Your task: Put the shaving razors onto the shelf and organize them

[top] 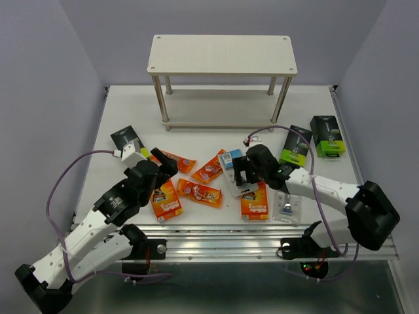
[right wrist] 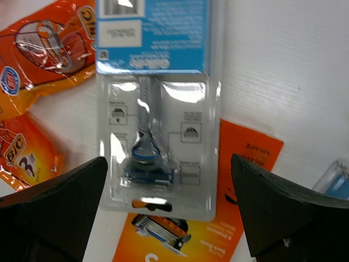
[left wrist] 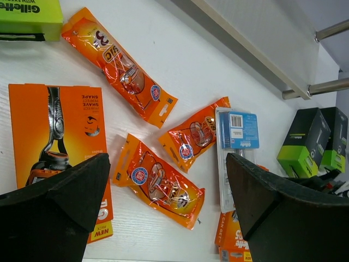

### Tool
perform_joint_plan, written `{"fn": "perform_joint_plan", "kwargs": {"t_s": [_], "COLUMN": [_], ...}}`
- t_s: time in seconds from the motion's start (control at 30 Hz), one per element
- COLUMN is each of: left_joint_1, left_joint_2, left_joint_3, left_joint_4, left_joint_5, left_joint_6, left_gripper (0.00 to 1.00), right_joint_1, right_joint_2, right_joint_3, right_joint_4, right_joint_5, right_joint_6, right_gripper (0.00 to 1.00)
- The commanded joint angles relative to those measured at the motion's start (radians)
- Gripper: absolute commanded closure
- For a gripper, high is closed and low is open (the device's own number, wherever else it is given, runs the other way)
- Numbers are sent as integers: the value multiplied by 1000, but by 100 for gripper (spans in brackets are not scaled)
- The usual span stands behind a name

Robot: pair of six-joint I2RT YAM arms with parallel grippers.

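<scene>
My left gripper (left wrist: 166, 158) stands wide open with nothing in it. Its dark fingers (left wrist: 54, 213) frame an orange foil packet (left wrist: 161, 188) with a round BIC badge in the lower middle of the left wrist view. A longer BIC packet (left wrist: 122, 65) lies at the upper left, printed with a large "3". At the left edge a flat orange box (left wrist: 57, 136) reads "SHAVE" and "SHAPE" beside a razor picture, with a yellow "NEW" tag at its lower corner. A lime-green box (left wrist: 27, 13) in the top left corner bears "Gillette".

My right gripper (right wrist: 169, 158) is spread just as wide and holds nothing. Between its fingers, in the centre of the right wrist view, lies a clear blister pack (right wrist: 158, 125): a blue card with a barcode at the top and a blue razor head below. Its lower end overlaps a second orange box (right wrist: 240, 180) whose print is too small for me to read. At the left edge another packet (right wrist: 22, 158) reads "BIC 3".

In the top view, the shelf (top: 221, 53) stands at the top centre. The packs lie scattered on the white table (top: 216, 140) below it, and two black-and-lime boxes (top: 296, 145) sit at the right.
</scene>
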Motion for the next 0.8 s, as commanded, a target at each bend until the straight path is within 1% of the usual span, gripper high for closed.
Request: {"fn": "perform_joint_plan", "kwargs": {"t_s": [0.0,0.07,0.2,0.23,0.33,0.37,0.43,0.47,0.67,0.7,0.77], "left_joint_1": [7,7,7,8,8,8,8,8,10,10,10], "left_joint_2": [-3,-6,-11,-17,-20,-18,-18,-17,-12,-12,-14], "left_joint_3": [-15,-15,-15,-15,-12,-10,-12,-12,-15,-15,-15], "left_joint_4": [27,24,13,15,10,10,10,12,12,10,10], "left_joint_5": [-11,-14,-19,-22,-28,-30,-31,-31,-33,-34,-34], "left_joint_6": [7,7,3,3,4,4,4,3,3,3,3], "left_gripper": [1,1,1,1,1,1,1,1,1,1,1], "right_joint_1": [54,71,80,80,89,89,89,89,98,98,98], "right_joint_2": [89,147,212,220,243,246,255,258,281,283,283], "right_joint_3": [114,135,163,165,166,166,162,160,166,168,171], "right_joint_4": [128,116,88,88,86,85,94,97,89,86,85], "right_joint_5": [60,84,130,137,163,160,159,156,166,174,180], "right_joint_6": [-140,-163,-170,-168,-165,-163,-165,-170,-168,-165,-162], "right_gripper": [0,0,9,15,27,35,45,52,67,71,76]}}
